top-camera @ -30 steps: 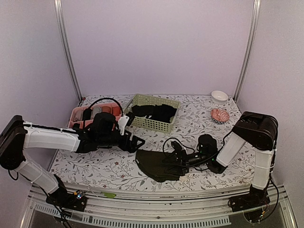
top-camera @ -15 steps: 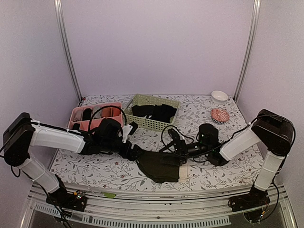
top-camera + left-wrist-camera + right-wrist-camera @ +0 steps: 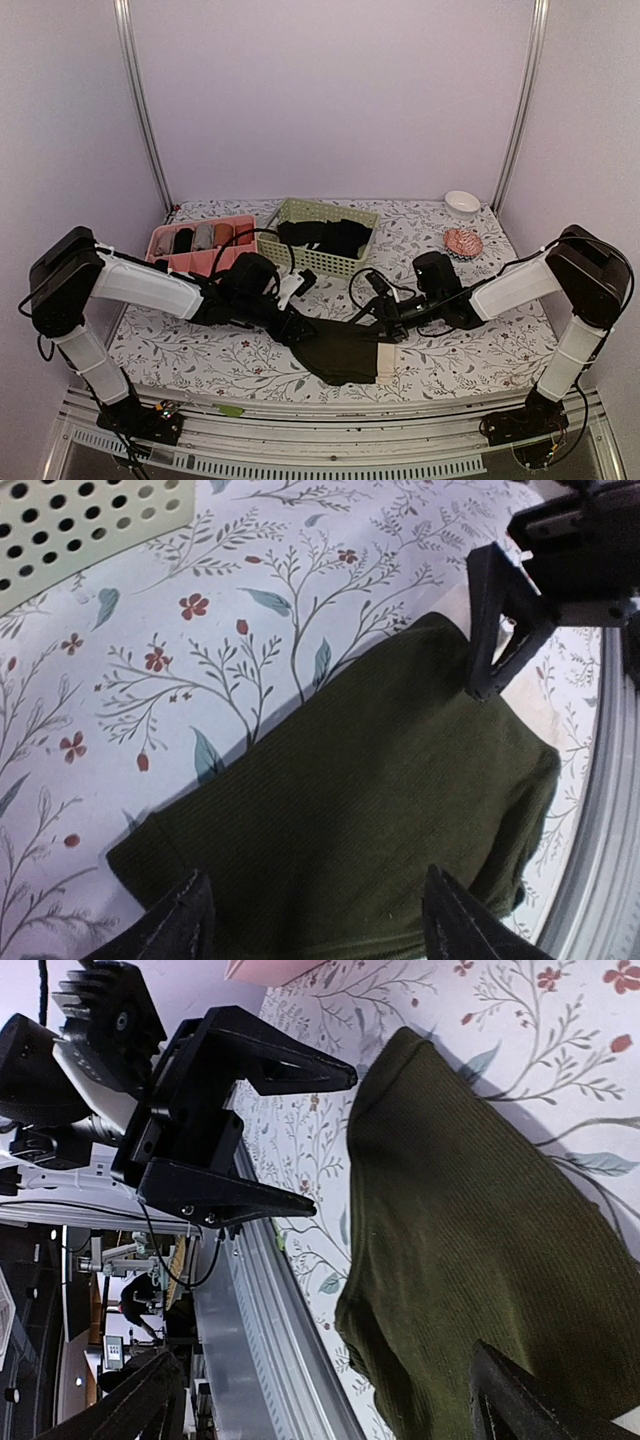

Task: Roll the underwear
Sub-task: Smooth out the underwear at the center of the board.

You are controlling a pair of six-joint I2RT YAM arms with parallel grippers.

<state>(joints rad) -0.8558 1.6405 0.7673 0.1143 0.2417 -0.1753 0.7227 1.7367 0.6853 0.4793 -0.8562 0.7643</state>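
We judge the roll is only starting: the underwear (image 3: 345,350) lies flat on the tabletop (image 3: 220,355). The left gripper (image 3: 335,1140) and right gripper (image 3: 388,318) flank it, jaws spread, gripping nothing. Next, we should pinch one edge and turn it inward.

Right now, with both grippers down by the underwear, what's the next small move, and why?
Probably close the left gripper on the edge of the underwear nearest it, to start the roll. Its open jaws sit right at that edge, the garment lies flat on the table, and the right gripper, also open, grips nothing.
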